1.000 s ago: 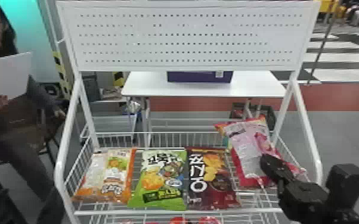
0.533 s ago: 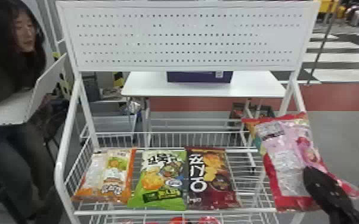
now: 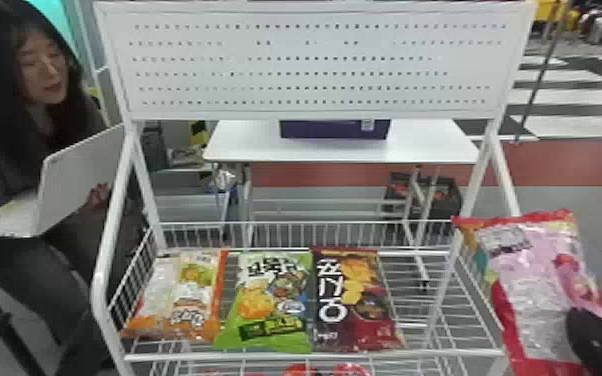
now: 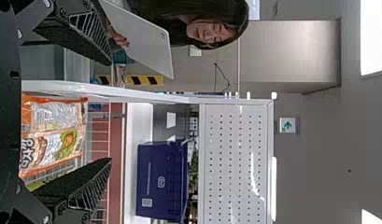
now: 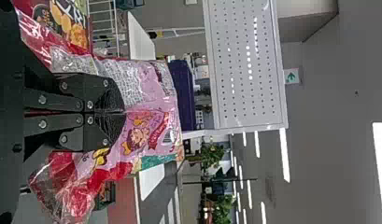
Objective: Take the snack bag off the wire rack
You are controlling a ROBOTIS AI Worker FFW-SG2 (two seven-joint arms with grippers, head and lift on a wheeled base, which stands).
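Observation:
In the head view my right gripper is at the lower right, over the front of the pink and red snack bag, which hangs upright beside the right side of the wire rack. The right wrist view has the right gripper with its fingers pressed together, pinching the pink bag. My left gripper stands open in the left wrist view, nothing between its fingers, with an orange snack bag beyond them on the rack.
Three bags lie side by side on the rack's shelf: orange and white, green, dark red. A white perforated panel rises above them. Behind stands a white table bearing a purple box.
The pink bag, held by my right gripper, has moved right from above the shelf's right end to outside the rack's right side. The other three bags stayed still.

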